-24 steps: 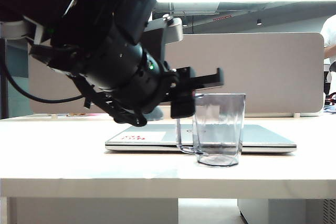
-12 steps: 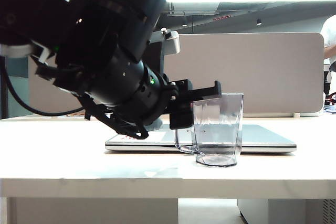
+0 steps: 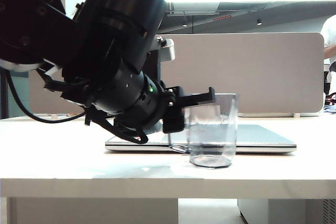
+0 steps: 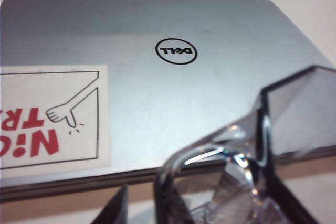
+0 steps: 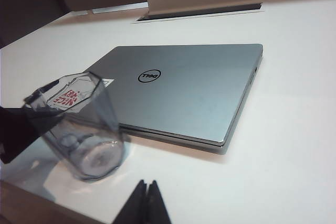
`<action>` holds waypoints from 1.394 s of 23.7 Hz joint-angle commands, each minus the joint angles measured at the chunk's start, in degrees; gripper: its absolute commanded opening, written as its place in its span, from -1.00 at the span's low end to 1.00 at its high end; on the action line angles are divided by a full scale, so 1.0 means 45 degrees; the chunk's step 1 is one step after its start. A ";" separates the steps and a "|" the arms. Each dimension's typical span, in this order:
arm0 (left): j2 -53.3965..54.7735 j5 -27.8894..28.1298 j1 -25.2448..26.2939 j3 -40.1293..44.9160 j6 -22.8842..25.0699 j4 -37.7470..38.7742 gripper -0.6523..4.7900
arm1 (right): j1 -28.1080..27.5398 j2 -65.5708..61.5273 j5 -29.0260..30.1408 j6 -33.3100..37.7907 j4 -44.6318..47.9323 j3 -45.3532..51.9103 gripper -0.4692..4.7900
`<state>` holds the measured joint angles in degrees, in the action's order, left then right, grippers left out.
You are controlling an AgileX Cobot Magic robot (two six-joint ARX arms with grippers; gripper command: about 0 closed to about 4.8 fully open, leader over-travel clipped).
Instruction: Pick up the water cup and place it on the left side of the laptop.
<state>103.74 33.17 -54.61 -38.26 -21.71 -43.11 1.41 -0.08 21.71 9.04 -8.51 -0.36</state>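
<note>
The water cup [image 3: 211, 130] stands upright on the white counter [image 3: 63, 153] just right of centre in the exterior view, in front of the closed laptop [image 3: 262, 139], its loop handle turned toward the left of the frame. The left gripper [image 3: 195, 109] reaches in level from the left, one finger along the cup's rim and the other low beside the handle; whether it has clamped the cup cannot be told. In the left wrist view the cup's handle and faceted wall fill the lower right, the laptop's lid with its logo [image 4: 176, 51] and white-and-red sticker [image 4: 50, 116] behind. The right gripper [image 5: 147, 203] shows at the bottom centre of its wrist view, fingertips pressed together, empty.
</note>
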 commanded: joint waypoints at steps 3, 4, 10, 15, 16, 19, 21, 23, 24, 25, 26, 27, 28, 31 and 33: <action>-0.0024 -0.0282 0.0316 -0.0063 0.0019 -0.0262 -0.37 | 0.0000 0.0019 0.0073 0.0039 0.0155 0.0073 -0.84; -0.0024 -0.0345 0.0350 -0.0063 0.0019 -0.0257 -0.44 | 0.0000 0.0019 0.0073 0.0039 0.0155 0.0073 -0.84; 0.0000 -0.0811 0.0423 -0.0063 0.0068 -0.0267 -0.76 | 0.0000 0.0019 0.0068 0.0039 0.0155 0.0073 -0.84; -0.0005 -0.1083 0.0418 -0.0058 0.0204 -0.0272 -0.78 | 0.0000 0.0019 0.0068 0.0039 0.0155 0.0073 -0.84; -0.0010 -0.1103 0.0418 -0.0058 0.0481 -0.0437 -0.78 | 0.0000 0.0019 0.0068 0.0039 0.0151 0.0073 -0.84; -0.0126 -0.1642 0.0418 -0.0058 0.0797 -0.0729 -0.78 | 0.0000 0.0019 0.0068 0.0039 0.0151 0.0073 -0.84; -0.0403 -0.1914 0.0418 -0.0049 0.0962 -0.0675 -0.78 | 0.0000 0.0019 0.0068 0.0039 0.0155 0.0073 -0.84; -0.0981 -0.1914 0.0423 -0.0049 0.0971 -0.0214 -0.78 | 0.0000 0.0019 0.0068 0.0039 0.0151 0.0073 -0.84; -0.1214 -0.1914 0.0442 -0.0049 0.0976 -0.0029 -0.78 | 0.0000 0.0019 0.0063 0.0039 0.0155 0.0073 -0.84; -0.1564 -0.1943 0.0534 -0.0049 0.0991 0.0238 -0.78 | 0.0000 0.0019 0.0063 0.0039 0.0151 0.0073 -0.84; -0.1836 -0.1948 0.0612 -0.0049 0.1078 0.0481 -0.78 | 0.0000 0.0019 0.0063 0.0039 0.0155 0.0073 -0.84; -0.2210 -0.1948 0.0738 -0.0049 0.1248 0.0801 -0.78 | 0.0000 0.0019 0.0068 0.0039 0.0151 0.0073 -0.84; -0.2871 -0.1948 0.1044 -0.0049 0.1530 0.1447 -0.78 | 0.0000 0.0019 0.0063 0.0039 0.0151 0.0073 -0.84; -0.4269 -0.1948 0.2108 -0.0049 0.2244 0.3089 -0.78 | 0.0000 0.0019 0.0068 0.0039 0.0151 0.0073 -0.84; -0.4745 -0.1953 0.2710 -0.0049 0.2501 0.3774 -0.78 | 0.0000 0.0019 0.0063 0.0039 0.0151 0.0073 -0.84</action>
<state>83.61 24.16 -43.99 -38.15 -12.08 -28.82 1.41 -0.08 21.71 9.04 -8.51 -0.36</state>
